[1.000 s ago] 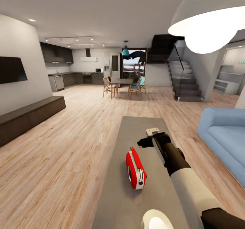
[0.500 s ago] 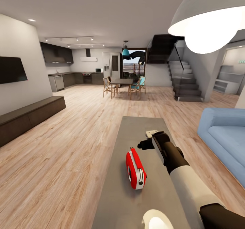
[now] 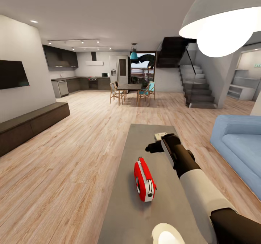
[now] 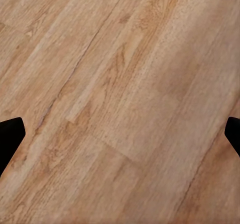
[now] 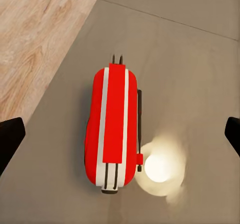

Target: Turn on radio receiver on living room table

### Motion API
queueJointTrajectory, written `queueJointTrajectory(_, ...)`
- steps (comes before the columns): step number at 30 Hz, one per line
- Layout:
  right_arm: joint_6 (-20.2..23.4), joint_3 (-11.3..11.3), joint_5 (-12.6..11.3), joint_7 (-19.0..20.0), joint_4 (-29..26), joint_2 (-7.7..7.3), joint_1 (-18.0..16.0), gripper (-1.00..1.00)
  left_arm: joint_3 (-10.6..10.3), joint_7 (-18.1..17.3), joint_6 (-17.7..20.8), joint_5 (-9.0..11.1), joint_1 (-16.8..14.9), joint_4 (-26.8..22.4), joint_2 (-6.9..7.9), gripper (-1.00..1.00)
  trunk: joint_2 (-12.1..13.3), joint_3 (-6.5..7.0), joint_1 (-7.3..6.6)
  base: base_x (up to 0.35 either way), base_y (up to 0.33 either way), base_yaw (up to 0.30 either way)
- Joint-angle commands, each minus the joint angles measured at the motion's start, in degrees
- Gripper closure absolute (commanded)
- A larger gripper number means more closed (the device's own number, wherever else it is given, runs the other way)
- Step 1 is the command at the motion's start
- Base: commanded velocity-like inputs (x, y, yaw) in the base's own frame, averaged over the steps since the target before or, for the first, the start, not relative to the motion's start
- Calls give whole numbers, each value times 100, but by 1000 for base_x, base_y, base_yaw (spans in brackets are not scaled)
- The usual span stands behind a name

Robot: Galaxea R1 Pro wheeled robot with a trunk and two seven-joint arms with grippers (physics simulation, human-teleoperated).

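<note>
Right pincer [image 3: 149, 149] hovered open above the radio [image 3: 144, 180] on the table [image 3: 145, 135]. Radio looked light, rigid, tippy — best pressed from above, not lifted by its thin handle [image 5: 139, 124].

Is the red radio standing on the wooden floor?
No. In the head view the radio stands on the grey top of the low table, with the wooden floor lying beside the table.

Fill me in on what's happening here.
The robot stands at the grey coffee table in the living room. Its right hand hovers open above the red radio, which stands untouched on the tabletop. The left hand's fingertips are spread over bare wood floor.
</note>
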Motion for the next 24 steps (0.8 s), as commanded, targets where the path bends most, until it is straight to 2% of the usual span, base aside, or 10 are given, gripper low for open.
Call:
queueJointTrajectory(1, 0, 0, 1, -1, -1, 2, -4, -100, 0, 0, -29, 0, 0, 0, 1, -100, 0, 0, 0, 0, 0, 0)
queueJointTrajectory(7, -12, -1, 28, -7, -2, -3, -10, -100, 0, 0, -165, 0, 0, 0, 1, -100, 0, 0, 0, 0, 0, 0)
queueJointTrajectory(18, -18, 8, 38, -18, -4, -4, -10, -100, 0, 9, -180, 0, 1, 0, 1, -100, 0, 0, 0, 6, 0, 0)
queueJointTrajectory(24, -23, -8, 48, -24, -16, -34, -9, -100, 0, 22, -180, 0, 0, 0, 7, -100, 0, 0, 0, 194, 0, 0)
